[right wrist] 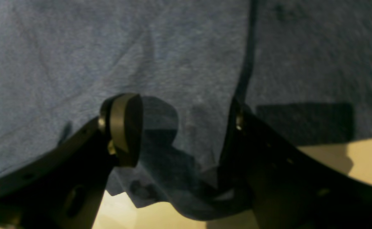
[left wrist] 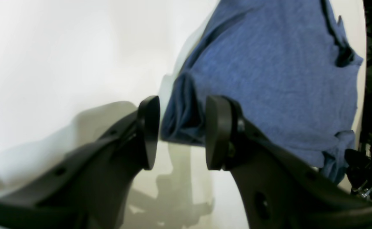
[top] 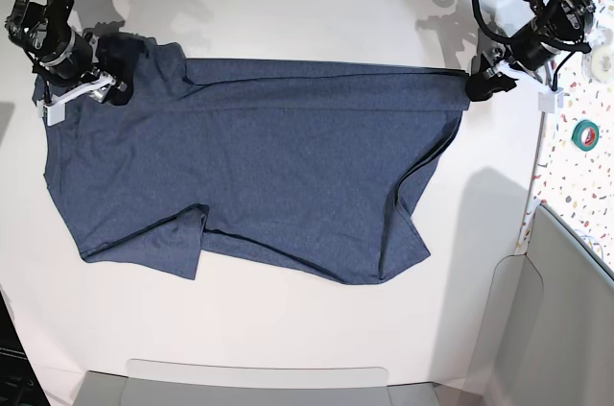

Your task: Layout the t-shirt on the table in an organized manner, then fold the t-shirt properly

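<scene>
Left wrist view: the left pincer (left wrist: 181,132) is standing with its jaws parted, a bunched corner of the t-shirt (left wrist: 268,79) sitting between the pads without being visibly pinched. The cloth is spreading away over the white table (left wrist: 62,47), probably so the corner can be taken or let go.

Right wrist view: the right pincer (right wrist: 182,133) is reaching over blue cloth, one pad in the open and the other finger slipping under a folded edge. Whether it is clamping the t-shirt (right wrist: 78,47), I cannot tell.

Base view: the t-shirt (top: 269,166) is lying near the middle of the table (top: 288,348), plain side up, stretched wide between the left pincer (top: 480,83) and the right pincer (top: 110,87). Apparently the arms are drawing it flat. Its near edge is lying uneven, with flaps hanging.
</scene>
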### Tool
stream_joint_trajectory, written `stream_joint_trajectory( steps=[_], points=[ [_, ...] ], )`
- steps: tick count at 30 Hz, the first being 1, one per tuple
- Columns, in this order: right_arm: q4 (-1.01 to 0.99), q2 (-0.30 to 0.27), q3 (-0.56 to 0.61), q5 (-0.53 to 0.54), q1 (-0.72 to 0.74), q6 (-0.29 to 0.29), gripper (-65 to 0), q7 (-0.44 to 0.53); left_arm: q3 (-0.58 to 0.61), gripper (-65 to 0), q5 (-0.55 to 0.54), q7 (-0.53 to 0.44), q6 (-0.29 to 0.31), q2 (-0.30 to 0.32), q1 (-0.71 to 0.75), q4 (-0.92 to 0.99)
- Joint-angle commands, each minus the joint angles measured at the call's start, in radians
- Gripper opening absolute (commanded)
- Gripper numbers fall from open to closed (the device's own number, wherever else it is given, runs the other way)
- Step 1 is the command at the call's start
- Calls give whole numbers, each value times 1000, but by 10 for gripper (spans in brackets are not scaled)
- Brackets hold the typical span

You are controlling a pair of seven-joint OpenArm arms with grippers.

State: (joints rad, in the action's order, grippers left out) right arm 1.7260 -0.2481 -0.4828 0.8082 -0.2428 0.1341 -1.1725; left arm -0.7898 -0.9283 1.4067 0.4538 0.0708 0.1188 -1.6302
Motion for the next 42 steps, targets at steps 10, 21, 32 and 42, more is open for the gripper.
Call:
stream_joint_trajectory(
  steps=[10,21,32,42],
  points=[
    [16,-7,55,12,69,5,-650,-8,-1,-420,-31,-10,4,11,-6,-17],
    [16,-87,54,149,75,5,-650,-8,-1,-420,-33,-10,4,11,12,-17],
    [13,-115,55,204,69,2,-626,-19,-1,-420,-33,-10,4,11,6,-17],
    [12,-106,54,205,78,-1,-415,-137,-1,-420,-33,-10,4,11,6,-17]
  ],
)
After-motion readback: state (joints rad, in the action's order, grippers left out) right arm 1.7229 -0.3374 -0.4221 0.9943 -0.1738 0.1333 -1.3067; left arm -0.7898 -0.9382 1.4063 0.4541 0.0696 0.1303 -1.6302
